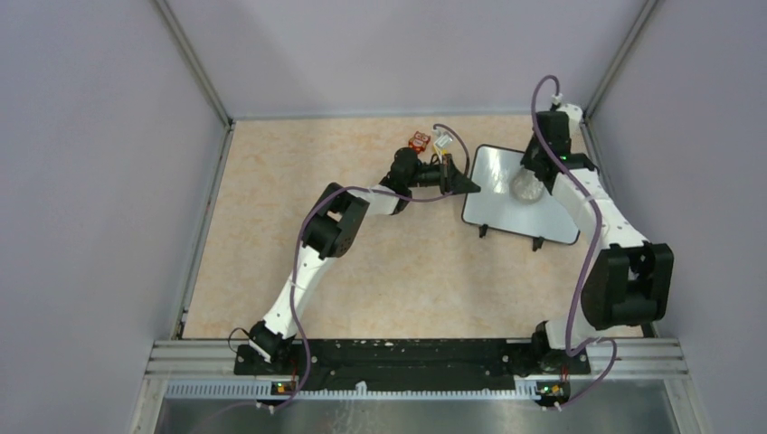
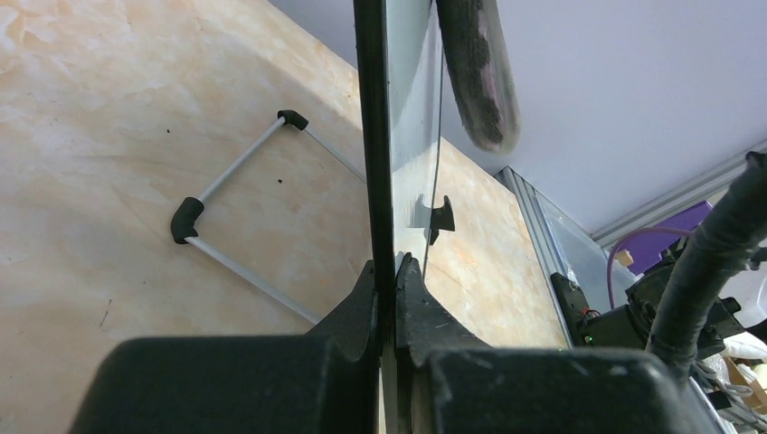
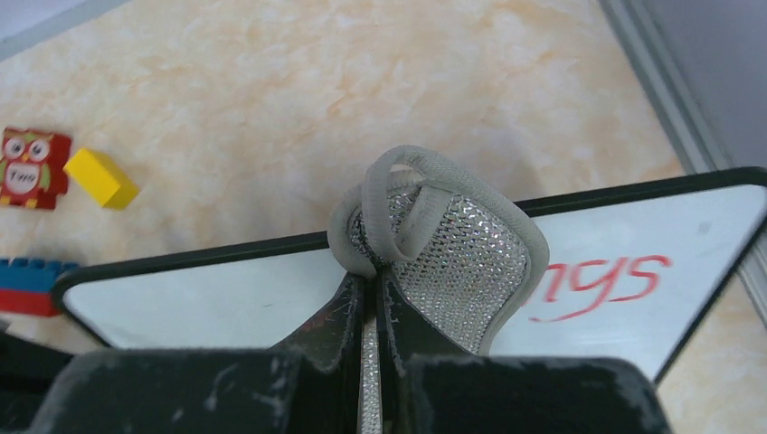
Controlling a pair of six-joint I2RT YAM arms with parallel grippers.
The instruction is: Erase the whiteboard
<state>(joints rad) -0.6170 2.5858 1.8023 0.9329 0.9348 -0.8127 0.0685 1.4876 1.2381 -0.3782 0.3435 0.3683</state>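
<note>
The whiteboard (image 1: 497, 185) stands at the back right of the table, white face up in a thin black frame. My left gripper (image 1: 459, 181) is shut on its left edge; in the left wrist view the frame (image 2: 373, 136) runs edge-on between the closed jaws of that gripper (image 2: 387, 268). My right gripper (image 3: 373, 280) is shut on a grey mesh cloth (image 3: 452, 258) and hovers over the board's face (image 3: 208, 303). Red handwriting (image 3: 601, 280) shows on the board just right of the cloth. From above, the cloth (image 1: 527, 185) sits at about the board's middle.
A red owl block (image 3: 25, 167), a yellow block (image 3: 101, 178) and a blue-and-red block (image 3: 27, 285) lie beyond the board's far left corner. The board's wire stand (image 2: 244, 167) with black feet rests on the table. Enclosure walls and a metal rail (image 3: 660, 81) stand close on the right.
</note>
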